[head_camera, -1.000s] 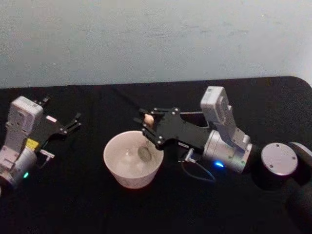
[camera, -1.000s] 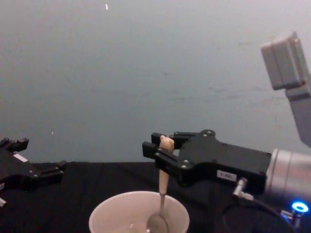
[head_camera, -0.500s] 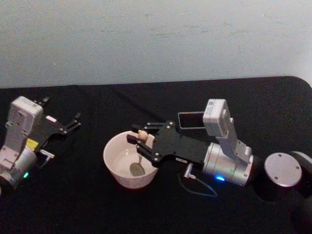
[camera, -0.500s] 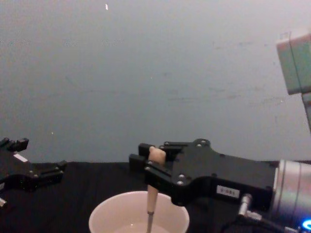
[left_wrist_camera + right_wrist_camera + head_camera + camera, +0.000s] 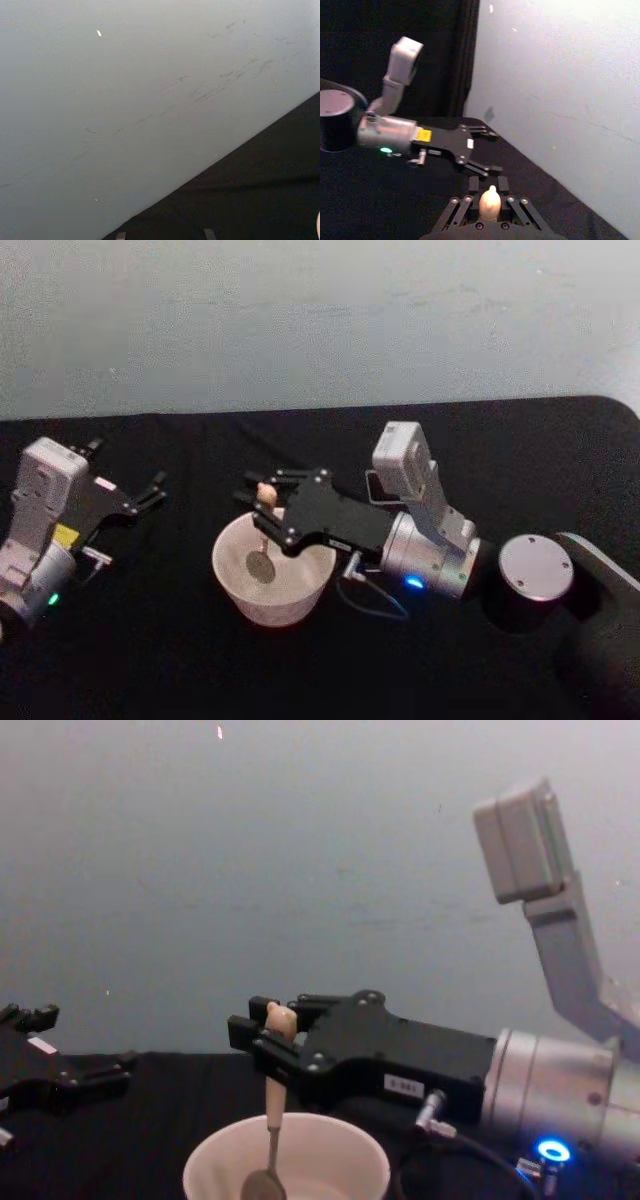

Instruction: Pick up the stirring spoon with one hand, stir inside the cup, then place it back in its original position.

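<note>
Cup: stirring spoon bowl down inside.
Right gripper: clamped on spoon handle.
Left gripper: parked left, fingers apart.

Head view: high, angled down on the table; chest view: low, close, from above the cup's rim, sharing it and the stirring spoon with the head view; right wrist view faces the left gripper; left wrist view, apparently tilted, faces the wall.
</note>
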{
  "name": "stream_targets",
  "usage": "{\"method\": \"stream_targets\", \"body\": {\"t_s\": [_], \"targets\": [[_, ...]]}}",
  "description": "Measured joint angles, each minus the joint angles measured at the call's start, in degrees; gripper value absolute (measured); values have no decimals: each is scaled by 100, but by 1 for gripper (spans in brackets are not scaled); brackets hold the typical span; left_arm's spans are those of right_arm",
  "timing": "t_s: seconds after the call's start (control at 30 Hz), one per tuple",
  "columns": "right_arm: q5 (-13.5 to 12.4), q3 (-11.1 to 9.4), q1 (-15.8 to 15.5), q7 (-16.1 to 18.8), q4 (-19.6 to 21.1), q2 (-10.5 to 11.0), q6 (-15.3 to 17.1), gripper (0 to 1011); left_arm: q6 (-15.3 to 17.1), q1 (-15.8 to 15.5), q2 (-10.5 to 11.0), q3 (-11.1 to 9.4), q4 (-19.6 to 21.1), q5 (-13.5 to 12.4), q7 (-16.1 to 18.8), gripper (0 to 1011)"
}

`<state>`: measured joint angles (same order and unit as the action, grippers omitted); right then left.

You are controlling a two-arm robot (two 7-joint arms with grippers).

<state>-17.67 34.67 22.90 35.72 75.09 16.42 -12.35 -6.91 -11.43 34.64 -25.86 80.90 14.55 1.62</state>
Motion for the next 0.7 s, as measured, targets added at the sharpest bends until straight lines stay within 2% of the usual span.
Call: {"method": "stream_targets", "body": {"t_s": [0.23,0.7], "targets": [[59,-101,104,-131,-215,-85,-19,215,0,0,0,0,-1,0,0,1001],[106,-233,64,-158,-197,-4,-13,215,0,0,0,0,0,0,0,1001]]}}
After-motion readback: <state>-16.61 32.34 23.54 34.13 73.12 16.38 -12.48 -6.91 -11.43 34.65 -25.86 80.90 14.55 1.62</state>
